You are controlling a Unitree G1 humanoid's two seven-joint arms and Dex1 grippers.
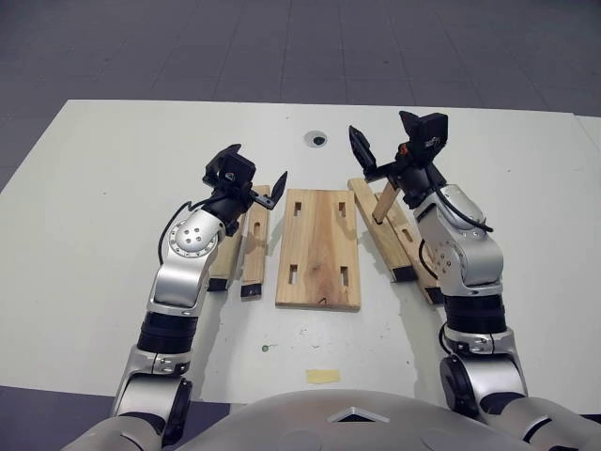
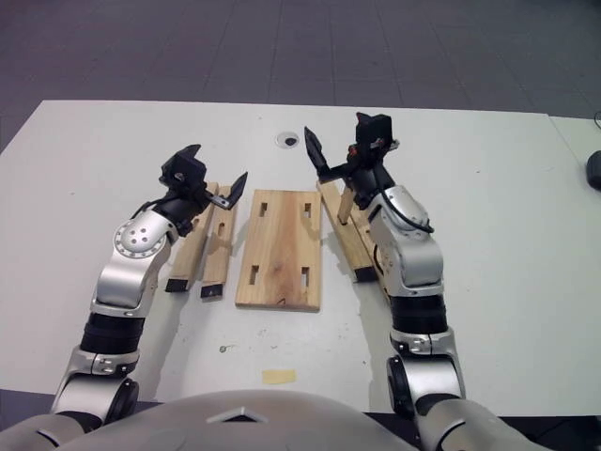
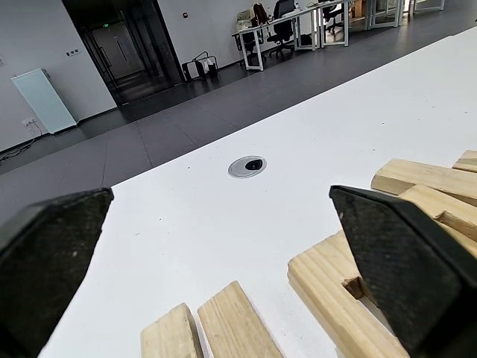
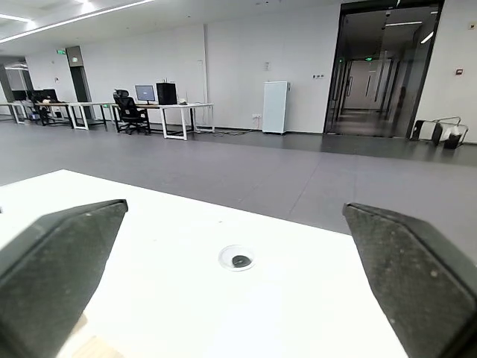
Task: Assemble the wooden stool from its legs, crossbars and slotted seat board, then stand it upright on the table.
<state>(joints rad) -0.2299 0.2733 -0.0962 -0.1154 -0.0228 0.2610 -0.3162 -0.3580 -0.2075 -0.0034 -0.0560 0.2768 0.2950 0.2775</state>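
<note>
The slotted seat board (image 1: 319, 249) lies flat mid-table. Two wooden legs (image 1: 252, 240) lie side by side to its left. Further legs (image 1: 387, 240) lie to its right, with a short crossbar (image 1: 383, 202) standing up in the slot of one. My left gripper (image 1: 254, 174) hovers open above the far ends of the left legs, nothing between its fingers; the left wrist view looks past its fingers (image 3: 395, 253) onto leg ends (image 3: 223, 328). My right gripper (image 1: 394, 136) is open above the far end of the right legs, pointing away over the table, its fingers (image 4: 59, 268) empty.
A round cable hole (image 1: 317, 139) sits in the white table (image 1: 113, 188) beyond the seat board. A small scrap of tape (image 1: 324, 376) lies near the front edge. Bare tabletop stretches to the far left and far right.
</note>
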